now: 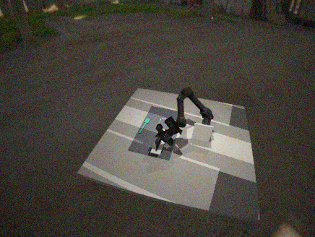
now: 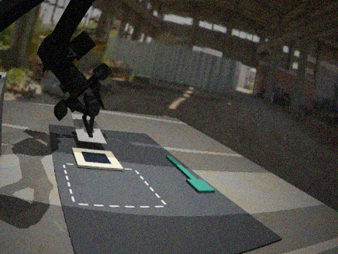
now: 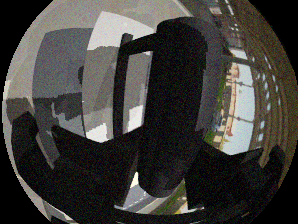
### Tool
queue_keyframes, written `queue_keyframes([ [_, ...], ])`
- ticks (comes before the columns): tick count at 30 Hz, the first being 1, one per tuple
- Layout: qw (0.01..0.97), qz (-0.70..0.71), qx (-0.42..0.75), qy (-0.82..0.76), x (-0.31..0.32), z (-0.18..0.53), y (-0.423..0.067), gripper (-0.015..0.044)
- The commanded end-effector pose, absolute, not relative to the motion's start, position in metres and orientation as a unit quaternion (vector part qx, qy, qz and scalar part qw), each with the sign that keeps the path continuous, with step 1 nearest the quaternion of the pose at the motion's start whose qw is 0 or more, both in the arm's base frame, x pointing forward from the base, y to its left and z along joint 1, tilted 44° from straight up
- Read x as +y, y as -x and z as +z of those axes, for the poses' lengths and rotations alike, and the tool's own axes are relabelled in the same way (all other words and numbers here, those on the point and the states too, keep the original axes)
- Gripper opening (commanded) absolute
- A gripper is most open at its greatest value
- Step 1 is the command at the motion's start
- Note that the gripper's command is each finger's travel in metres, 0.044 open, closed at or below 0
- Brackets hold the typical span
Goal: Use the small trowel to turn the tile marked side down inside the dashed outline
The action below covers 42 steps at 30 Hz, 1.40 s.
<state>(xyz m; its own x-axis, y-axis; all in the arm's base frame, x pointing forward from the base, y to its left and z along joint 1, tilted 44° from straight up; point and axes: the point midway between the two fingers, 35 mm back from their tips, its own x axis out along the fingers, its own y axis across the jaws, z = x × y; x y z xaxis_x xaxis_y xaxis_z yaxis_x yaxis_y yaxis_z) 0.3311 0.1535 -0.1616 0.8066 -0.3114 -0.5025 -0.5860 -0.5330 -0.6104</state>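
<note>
Tile [image 2: 97, 159] lies flat on the dark mat [image 2: 163, 228] with its marked side up: a dark square in a cream border. It sits at the 10 o'clock corner of the dashed outline [image 2: 72, 193], straddling the outline's far line, with most of it outside the box.

The teal trowel [image 2: 191, 175] rests at about 3 o'clock from the outline, along the mat's right edge, well apart from the tile. Its broad blade points toward 5 o'clock and its handle toward 11 o'clock. In the top view the trowel [image 1: 145, 125] shows as a small teal sliver at 10 o'clock from the arm's wrist, untouched.

The gripper [image 2: 90, 129] hangs at 12 o'clock from the tile, pointing down over a pale grey patch [image 2: 91, 136] just beyond the tile's far edge. Its claw is clamped on something dark and slim [image 2: 90, 125] that hangs down toward the patch; what that is I cannot tell. It is not the teal trowel. The wrist view is mostly filled by a tall dark shape, with the pale surface behind it.

From above, the black arm [image 1: 188, 97] arches out from a white pedestal [image 1: 202, 134] toward 8 o'clock.
</note>
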Motion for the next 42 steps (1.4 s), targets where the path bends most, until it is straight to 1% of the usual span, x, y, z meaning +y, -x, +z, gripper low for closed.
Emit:
queue_keyframes([
  [1, 0.409, 0.171, 0.255, 0.859, 0.153, -0.166, -0.331, 0.0000],
  [15, 0.408, 0.171, 0.255, 0.860, 0.140, -0.179, -0.330, 0.0000],
  [42, 0.407, 0.171, 0.256, 0.860, 0.108, -0.151, -0.333, 0.0000],
])
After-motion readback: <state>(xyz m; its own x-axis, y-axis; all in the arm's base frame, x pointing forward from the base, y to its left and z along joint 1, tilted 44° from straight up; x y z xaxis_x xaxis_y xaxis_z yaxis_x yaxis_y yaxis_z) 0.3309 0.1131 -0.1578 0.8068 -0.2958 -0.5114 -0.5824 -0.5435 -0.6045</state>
